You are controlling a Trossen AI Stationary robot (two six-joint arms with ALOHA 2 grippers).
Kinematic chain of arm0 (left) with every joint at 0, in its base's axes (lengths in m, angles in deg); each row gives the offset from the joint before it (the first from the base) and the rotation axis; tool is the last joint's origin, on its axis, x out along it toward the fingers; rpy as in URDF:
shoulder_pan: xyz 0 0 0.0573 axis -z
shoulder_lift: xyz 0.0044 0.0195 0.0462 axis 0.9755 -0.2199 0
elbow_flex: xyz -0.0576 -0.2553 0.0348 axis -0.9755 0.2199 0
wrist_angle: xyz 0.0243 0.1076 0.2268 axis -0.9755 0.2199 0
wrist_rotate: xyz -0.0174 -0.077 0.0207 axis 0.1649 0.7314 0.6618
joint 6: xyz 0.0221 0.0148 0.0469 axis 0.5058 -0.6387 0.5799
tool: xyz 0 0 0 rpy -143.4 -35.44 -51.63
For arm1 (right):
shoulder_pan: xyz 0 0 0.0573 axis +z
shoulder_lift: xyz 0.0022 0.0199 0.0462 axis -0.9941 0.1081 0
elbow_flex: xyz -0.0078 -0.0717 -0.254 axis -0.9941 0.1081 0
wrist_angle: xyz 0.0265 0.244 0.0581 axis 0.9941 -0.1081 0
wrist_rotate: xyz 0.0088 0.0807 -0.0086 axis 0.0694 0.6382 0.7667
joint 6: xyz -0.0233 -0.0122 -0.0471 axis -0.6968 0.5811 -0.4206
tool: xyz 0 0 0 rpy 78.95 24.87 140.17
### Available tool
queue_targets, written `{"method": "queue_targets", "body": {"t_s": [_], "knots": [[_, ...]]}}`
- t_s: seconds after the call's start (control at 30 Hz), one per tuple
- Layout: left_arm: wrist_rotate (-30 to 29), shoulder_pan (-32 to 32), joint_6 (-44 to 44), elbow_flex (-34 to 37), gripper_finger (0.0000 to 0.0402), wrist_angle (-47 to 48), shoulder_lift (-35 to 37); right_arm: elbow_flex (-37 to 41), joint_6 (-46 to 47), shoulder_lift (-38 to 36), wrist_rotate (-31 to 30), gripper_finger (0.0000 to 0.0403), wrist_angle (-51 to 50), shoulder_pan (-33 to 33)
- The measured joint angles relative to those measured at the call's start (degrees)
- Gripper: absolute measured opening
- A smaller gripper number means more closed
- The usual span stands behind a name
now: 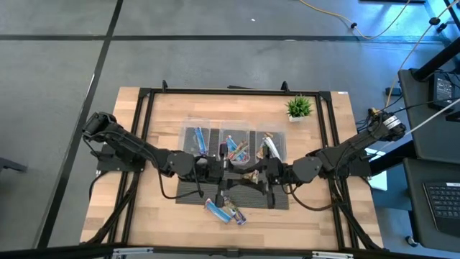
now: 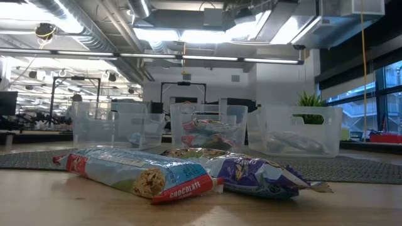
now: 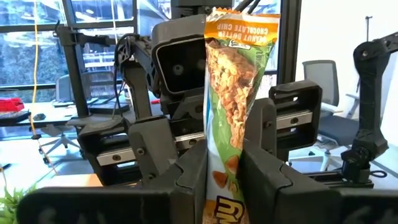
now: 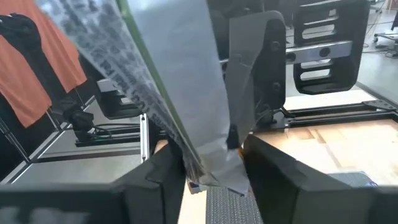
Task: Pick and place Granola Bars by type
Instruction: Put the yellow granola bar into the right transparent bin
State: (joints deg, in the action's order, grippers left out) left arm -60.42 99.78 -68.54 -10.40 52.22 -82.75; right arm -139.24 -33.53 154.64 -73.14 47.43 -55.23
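Nearest the front edge of the table (image 1: pixel 158 216), at about 6 o'clock from the mat: a loose cluster of granola bars (image 1: pixel 226 211), lying flat on bare wood. In the low view, a blue-wrapped bar (image 2: pixel 135 173) with a red "CHOCOLATE" end, touching a purple-wrapped bar (image 2: pixel 260 176) just beside it.

Next back, over the dark mat (image 1: pixel 188 191) at table centre: both grippers facing each other, nearly meeting. Left gripper (image 1: pixel 224 167) reaching in from 9 o'clock, fingers (image 3: pixel 186 180) clenched on the lower end of a tan-gold and green bar (image 3: pixel 234 93), held upright, label reading "PEANUT BUTTER CHOCOLATE CHIP", oat clusters pictured on the wrapper. Right gripper (image 1: pixel 260 171) reaching in from 3 o'clock, fingers (image 4: pixel 171 174) pinched on the crimped end of a silver-backed wrapper (image 4: pixel 180 87) with a green edge; cannot tell whether that is the same bar.

Beyond, at 12 o'clock from the mat: three clear bins (image 1: pixel 234 137) in a row, blue bars in the left one, multicoloured in the middle, pale ones in the right. Bin walls standing directly behind the grippers.

Farthest, toward 1 o'clock: a small potted plant (image 1: pixel 299 108).
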Motion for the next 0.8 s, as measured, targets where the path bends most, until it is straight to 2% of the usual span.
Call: {"method": "queue_targets", "body": {"t_s": [0.23,0.8], "knots": [[-0.12,-0.06,0.02,0.00,0.0075,-0.01,0.01,0.00,-0.05,0.02,0.04,0.0114,-0.18,0.04],[-0.40,0.30,0.09,0.00,0.0086,0.33,0.19,0.00,0.07,0.05,0.24,0.0114,-0.83,0.07]]}}
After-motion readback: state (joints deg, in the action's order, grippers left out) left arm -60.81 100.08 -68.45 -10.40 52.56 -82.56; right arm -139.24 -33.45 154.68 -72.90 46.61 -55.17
